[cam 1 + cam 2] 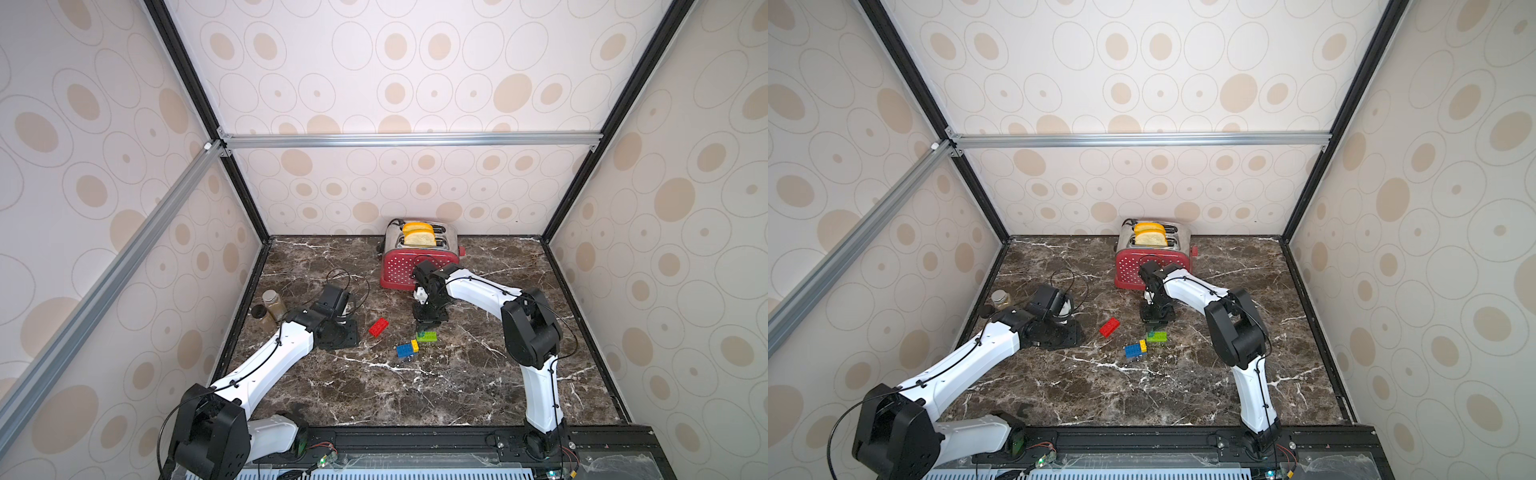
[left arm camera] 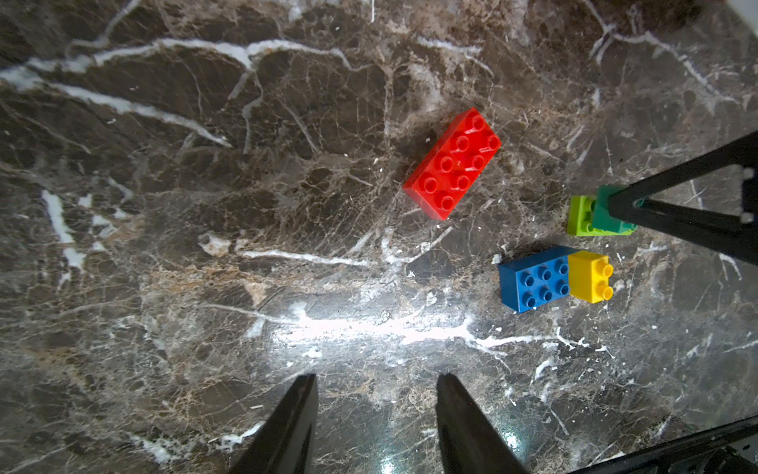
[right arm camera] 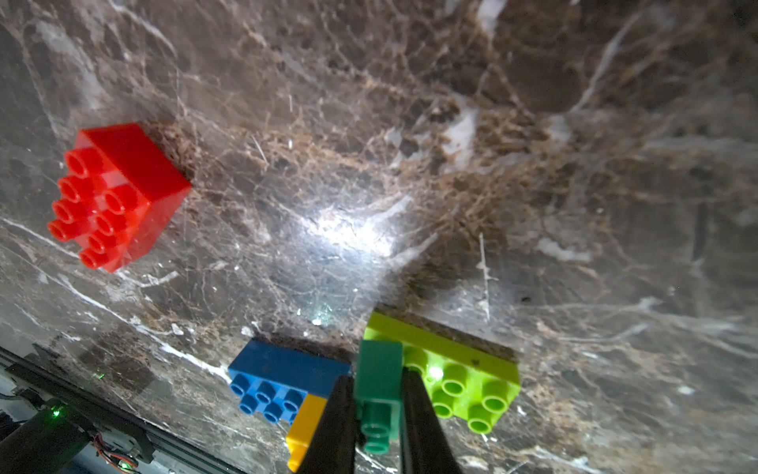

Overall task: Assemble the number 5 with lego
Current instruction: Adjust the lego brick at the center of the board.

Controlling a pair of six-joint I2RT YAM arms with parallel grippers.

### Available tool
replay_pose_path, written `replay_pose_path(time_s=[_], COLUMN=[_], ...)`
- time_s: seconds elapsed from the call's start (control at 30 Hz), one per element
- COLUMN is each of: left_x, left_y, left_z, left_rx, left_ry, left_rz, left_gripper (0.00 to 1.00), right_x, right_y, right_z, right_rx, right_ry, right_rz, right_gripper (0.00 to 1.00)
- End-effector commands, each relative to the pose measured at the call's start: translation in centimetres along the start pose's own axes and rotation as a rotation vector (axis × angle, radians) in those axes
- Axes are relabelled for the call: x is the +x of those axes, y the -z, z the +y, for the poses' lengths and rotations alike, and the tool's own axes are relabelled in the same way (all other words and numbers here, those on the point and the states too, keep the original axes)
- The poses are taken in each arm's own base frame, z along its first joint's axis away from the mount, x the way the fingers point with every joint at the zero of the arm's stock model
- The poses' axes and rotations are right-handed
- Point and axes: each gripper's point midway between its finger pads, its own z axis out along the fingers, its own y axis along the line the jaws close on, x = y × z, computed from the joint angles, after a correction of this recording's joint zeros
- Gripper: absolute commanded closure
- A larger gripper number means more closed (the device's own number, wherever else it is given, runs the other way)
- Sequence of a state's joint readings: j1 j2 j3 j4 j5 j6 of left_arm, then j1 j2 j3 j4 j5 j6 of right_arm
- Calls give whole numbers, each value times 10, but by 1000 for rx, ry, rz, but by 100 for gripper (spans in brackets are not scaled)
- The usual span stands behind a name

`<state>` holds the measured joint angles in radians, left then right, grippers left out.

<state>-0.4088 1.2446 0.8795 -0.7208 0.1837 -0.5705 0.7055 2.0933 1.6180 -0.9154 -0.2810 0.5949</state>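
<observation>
The lego lies mid-table in both top views. A red brick [image 1: 378,326] [image 2: 451,164] lies alone, askew. A tiny yellow brick [image 1: 414,345] [image 2: 590,275] sits on one end of the blue brick [image 1: 404,350] [image 2: 533,279]. My right gripper [image 3: 377,373] [image 1: 422,330] points down, shut on the tiny dark-green brick [image 3: 379,381] [image 2: 607,209], which is over one end of the lime-green brick [image 3: 451,377] [image 1: 428,336]. Whether the two touch I cannot tell. My left gripper [image 2: 378,375] is open and empty above bare marble, well to the left of the red brick. No finished number 5 shows.
A red polka-dot toaster [image 1: 419,266] with bread in its slots stands at the back, just behind the right arm. Two jars [image 1: 272,303] stand by the left wall, and a loose black cable [image 1: 349,282] loops near the left wrist. Walls enclose three sides.
</observation>
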Motion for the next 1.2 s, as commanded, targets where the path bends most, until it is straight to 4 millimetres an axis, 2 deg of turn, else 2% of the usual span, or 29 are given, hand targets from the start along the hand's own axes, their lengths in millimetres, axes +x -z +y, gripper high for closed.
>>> replay_pose_path(time_s=[0.0, 0.13, 0.4, 0.6, 0.7, 0.83, 1.0, 1.17], left_x=[-1, 0, 0, 0, 0, -1, -1, -2], left_y=[3, 4, 2, 1, 1, 0, -1, -2], left_z=[5, 6, 5, 4, 4, 4, 2, 2], left_rx=[-15, -16, -13, -3, -5, -4, -1, -1], left_ry=[-8, -8, -3, 5, 7, 7, 5, 6], left_rz=[-10, -10, -2, 2, -1, 0, 5, 12], left_gripper=[50, 50, 50, 50, 50, 50, 50, 50], right_x=[19, 29, 33, 32, 38, 56, 76, 93], right_y=[-18, -17, 4, 19, 23, 16, 5, -2], right_z=[-18, -32, -58, -42, -30, -18, -23, -41], right_rx=[70, 99, 146, 85, 37, -18, -5, 47], right_ry=[-26, -32, -39, -31, -19, 3, 13, 14], right_rz=[81, 82, 31, -7, -17, 17, 55, 96], right_gripper=[91, 91, 91, 91, 91, 91, 91, 91])
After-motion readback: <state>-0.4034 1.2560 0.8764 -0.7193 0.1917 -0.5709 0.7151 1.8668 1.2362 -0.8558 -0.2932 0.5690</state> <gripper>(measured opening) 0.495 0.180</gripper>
